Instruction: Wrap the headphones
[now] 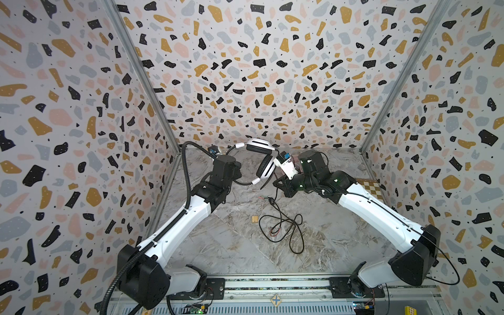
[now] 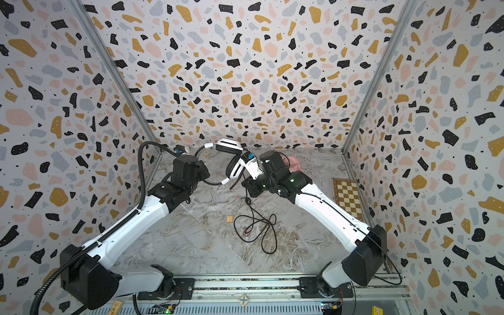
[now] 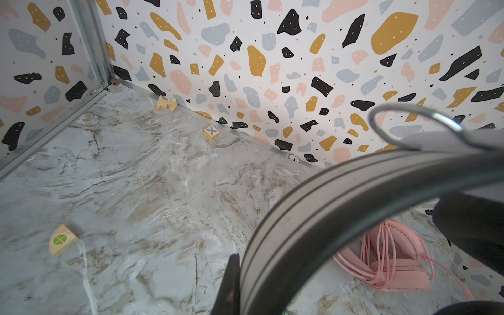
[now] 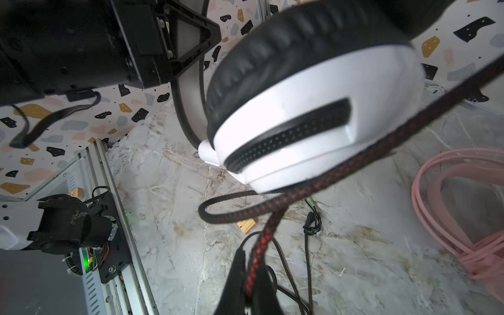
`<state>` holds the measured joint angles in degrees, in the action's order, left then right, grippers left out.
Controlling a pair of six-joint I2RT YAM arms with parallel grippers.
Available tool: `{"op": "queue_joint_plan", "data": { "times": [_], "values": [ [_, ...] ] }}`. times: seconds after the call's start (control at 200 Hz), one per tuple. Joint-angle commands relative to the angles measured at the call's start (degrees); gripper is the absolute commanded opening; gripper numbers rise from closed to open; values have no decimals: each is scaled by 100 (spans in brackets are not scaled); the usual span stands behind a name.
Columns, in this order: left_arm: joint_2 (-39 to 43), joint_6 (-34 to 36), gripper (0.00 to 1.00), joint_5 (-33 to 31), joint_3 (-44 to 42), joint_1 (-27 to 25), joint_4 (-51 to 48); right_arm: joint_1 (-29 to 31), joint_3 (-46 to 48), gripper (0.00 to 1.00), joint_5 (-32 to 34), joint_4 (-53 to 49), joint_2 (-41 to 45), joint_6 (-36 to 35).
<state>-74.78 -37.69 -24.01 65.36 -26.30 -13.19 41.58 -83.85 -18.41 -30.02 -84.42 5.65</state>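
Headphones come in two sets here. The white headset (image 1: 260, 146) hangs in the air at the far middle of the marble table (image 1: 231, 245), between both wrists; the pink headset (image 3: 392, 261) lies on the table at the far right, its cord bunched over it.

The white set looks light, with hard plastic cups, soft black pads and a springy headband (image 3: 313, 218) that will flex rather than crack; that band seems the safest anchor. Its braided cable (image 4: 354, 163) is limp and rough enough to pinch without slipping, but the slack (image 1: 283, 226) sprawls in loose loops on the table near the middle and could well tangle or snag at the plug end. A hold close to the cup would probably keep each turn short.

The left gripper (image 3: 242, 286) is clamped on the headband; its arm stretches from the near left to the far middle with the wrist raised. The right gripper (image 4: 249, 289) is pinched on the braided cable just beside the lower cup; its arm reaches from the near right with the wrist bent towards the left.
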Motion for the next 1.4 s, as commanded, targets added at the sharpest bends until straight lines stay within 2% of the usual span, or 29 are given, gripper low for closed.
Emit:
{"op": "queue_joint_plan", "data": {
  "times": [0.0, 0.31, 0.435, 0.601, 0.746, 0.881, 1.181, 1.397],
  "values": [
    [-41, 184, 0, -73, 343, -106, 401, 69, -445, 6, 256, -276, 94, -185],
    [-461, 1172, 0, -294, 376, -234, -87, 102, -1546, 7, 444, -814, 130, -370],
    [-651, 1802, 0, 274, 479, -287, -289, 104, -1953, 6, 475, -950, -7, -477],
    [-548, 2266, 0, 635, 290, -410, -165, 81, -2299, 7, 601, -1038, -297, -650],
    [-274, 2550, 0, 1053, -23, -419, 47, -115, -2254, 7, 589, -730, -422, -607],
    [14, 2802, 0, 1503, -283, -419, 227, -427, -2223, 6, 312, -401, -565, -505],
    [721, 2993, 0, 1637, -719, -422, 502, -1355, -1625, 6, -309, 277, -713, -145],
    [1151, 3002, 0, 1702, -849, -420, 721, -1661, -1134, 7, -334, 333, -1002, -117]
  ]
}}
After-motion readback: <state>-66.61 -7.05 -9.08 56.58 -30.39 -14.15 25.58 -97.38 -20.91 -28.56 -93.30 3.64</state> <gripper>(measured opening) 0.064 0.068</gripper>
